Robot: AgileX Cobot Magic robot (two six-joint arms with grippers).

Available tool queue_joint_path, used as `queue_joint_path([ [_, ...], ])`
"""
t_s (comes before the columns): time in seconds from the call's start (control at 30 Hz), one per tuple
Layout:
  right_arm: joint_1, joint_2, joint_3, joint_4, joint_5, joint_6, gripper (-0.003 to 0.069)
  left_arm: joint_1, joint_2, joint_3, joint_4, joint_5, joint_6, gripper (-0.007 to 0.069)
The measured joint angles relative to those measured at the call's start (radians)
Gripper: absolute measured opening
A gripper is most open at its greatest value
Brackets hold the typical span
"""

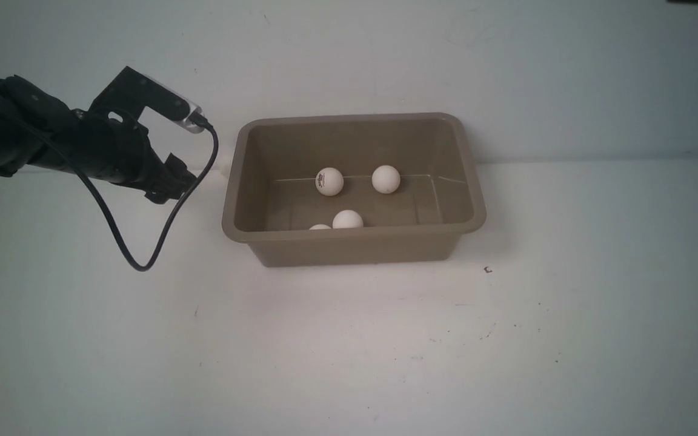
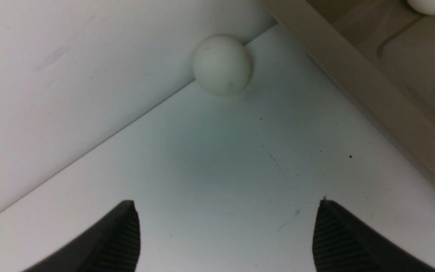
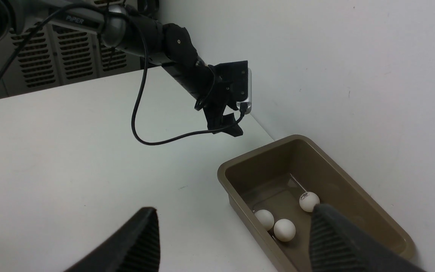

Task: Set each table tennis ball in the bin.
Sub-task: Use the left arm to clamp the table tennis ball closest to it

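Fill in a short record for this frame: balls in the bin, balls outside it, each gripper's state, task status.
in the bin: four table tennis balls show in the front view, one half hidden by the near wall
outside: one loose ball on the table, against the back wall, beside the bin's left end
left gripper: open, empty, aimed at the loose ball, apart from it
right gripper: open, empty
task status: not finished; one ball to go
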Motion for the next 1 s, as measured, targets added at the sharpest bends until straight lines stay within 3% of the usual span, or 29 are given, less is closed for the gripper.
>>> queue_joint_path([
  [0.27, 0.0, 0.0, 0.0, -0.008, 0.0, 0.018, 0.0483, -0.001, 0.0, 0.0, 0.0, 0.001, 0.064, 0.0551],
  [0.47, 0.0, 0.0, 0.0, -0.012, 0.0, 0.033, 0.0483, 0.0, 0.005, 0.0, -0.037, -0.001, 0.218, 0.054],
  [0.57, 0.0, 0.0, 0.0, -0.02, 0.0, 0.05, 0.0483, 0.018, 0.035, 0.0, -0.184, 0.009, 0.381, 0.0525],
  [0.6, 0.0, 0.0, 0.0, -0.02, 0.0, 0.061, 0.0483, 0.034, 0.058, 0.0, -0.285, 0.039, 0.476, 0.052],
  [0.63, 0.0, 0.0, 0.0, -0.02, 0.0, 0.061, 0.0483, 0.037, 0.061, 0.0, -0.299, 0.044, 0.476, 0.052],
  [0.7, 0.0, 0.0, 0.0, -0.021, 0.0, 0.081, 0.0483, 0.083, 0.101, 0.0, -0.484, 0.132, 0.669, 0.052],
  [0.87, 0.0, 0.0, 0.0, -0.023, 0.0, 0.09, 0.0483, 0.163, 0.125, 0.0, -0.757, 0.259, 0.885, 0.052],
  [1.0, 0.0, 0.0, 0.0, -0.026, 0.0, 0.091, 0.0483, 0.217, 0.163, -0.003, -0.883, 0.407, 0.998, 0.052],
])
